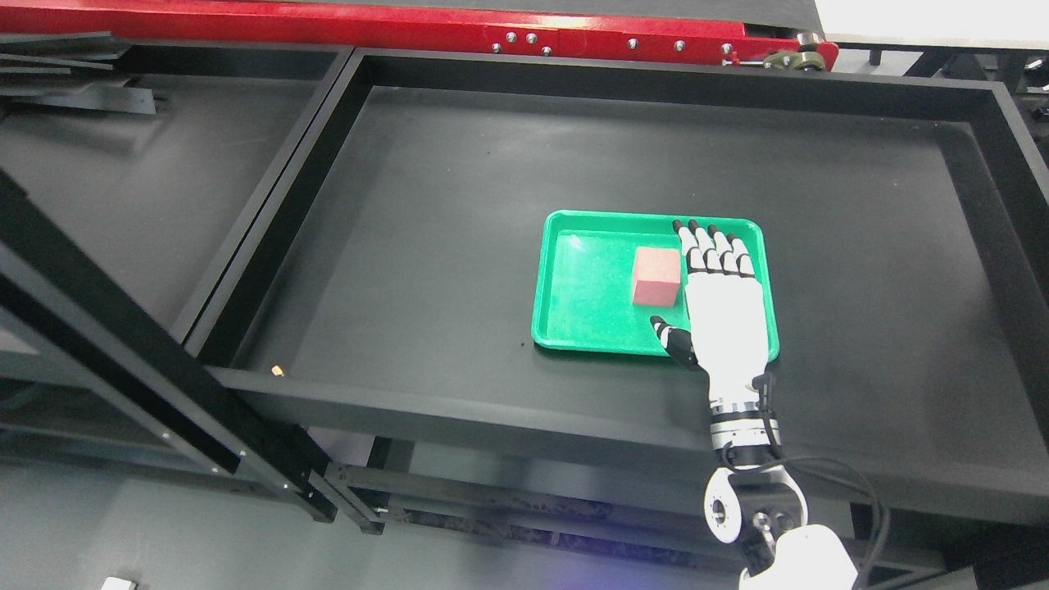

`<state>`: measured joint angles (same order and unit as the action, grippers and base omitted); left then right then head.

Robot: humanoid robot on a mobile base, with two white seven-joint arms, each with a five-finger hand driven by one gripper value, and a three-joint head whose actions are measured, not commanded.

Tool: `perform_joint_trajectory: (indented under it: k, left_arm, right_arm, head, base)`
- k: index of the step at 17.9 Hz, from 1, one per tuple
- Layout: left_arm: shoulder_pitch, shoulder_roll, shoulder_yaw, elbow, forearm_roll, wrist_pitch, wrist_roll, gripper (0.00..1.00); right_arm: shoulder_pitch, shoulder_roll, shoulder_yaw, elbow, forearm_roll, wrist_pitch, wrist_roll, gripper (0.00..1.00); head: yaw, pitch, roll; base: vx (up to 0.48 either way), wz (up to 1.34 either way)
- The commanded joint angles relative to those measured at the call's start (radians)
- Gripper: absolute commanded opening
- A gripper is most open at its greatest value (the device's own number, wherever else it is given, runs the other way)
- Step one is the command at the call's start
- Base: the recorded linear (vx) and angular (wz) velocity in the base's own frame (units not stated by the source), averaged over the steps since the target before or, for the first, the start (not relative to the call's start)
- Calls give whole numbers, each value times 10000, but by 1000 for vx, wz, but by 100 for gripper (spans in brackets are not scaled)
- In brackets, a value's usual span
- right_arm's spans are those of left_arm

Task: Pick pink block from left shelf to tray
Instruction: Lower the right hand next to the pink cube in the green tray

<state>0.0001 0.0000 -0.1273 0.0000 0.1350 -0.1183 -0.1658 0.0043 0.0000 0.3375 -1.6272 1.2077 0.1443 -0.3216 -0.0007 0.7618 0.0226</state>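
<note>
The pink block [657,277] is a small cube with a paler, salmon-toned top and a deeper pink near face. It sits flat and upright inside the green tray [574,279], near the tray's middle, edges roughly square to the tray's walls. The tray is a shallow rectangular plastic one with rounded corners and a raised rim, lying flat on the black table, towards its near side, right of centre.

A pink block [656,277] is seen in a green tray [574,328]; the robot hand [721,303] is white, with black fingertips [679,226].
</note>
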Motion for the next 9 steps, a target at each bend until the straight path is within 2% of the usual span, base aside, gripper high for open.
perform_joint_trajectory:
  k: [1, 9]
  left_arm:
    - [199, 175, 0, -175, 0, 1, 1, 100]
    - [199, 175, 0, -175, 0, 1, 1, 100]
  right_arm:
    - [156, -174, -138, 88, -934, 61, 1385, 99]
    - [-89, -174, -200, 333, -834, 45, 1621, 99]
  head:
    - [0, 0, 0]
    - [0, 0, 0]
  base:
    - [176, -87]
    - [131, -52]
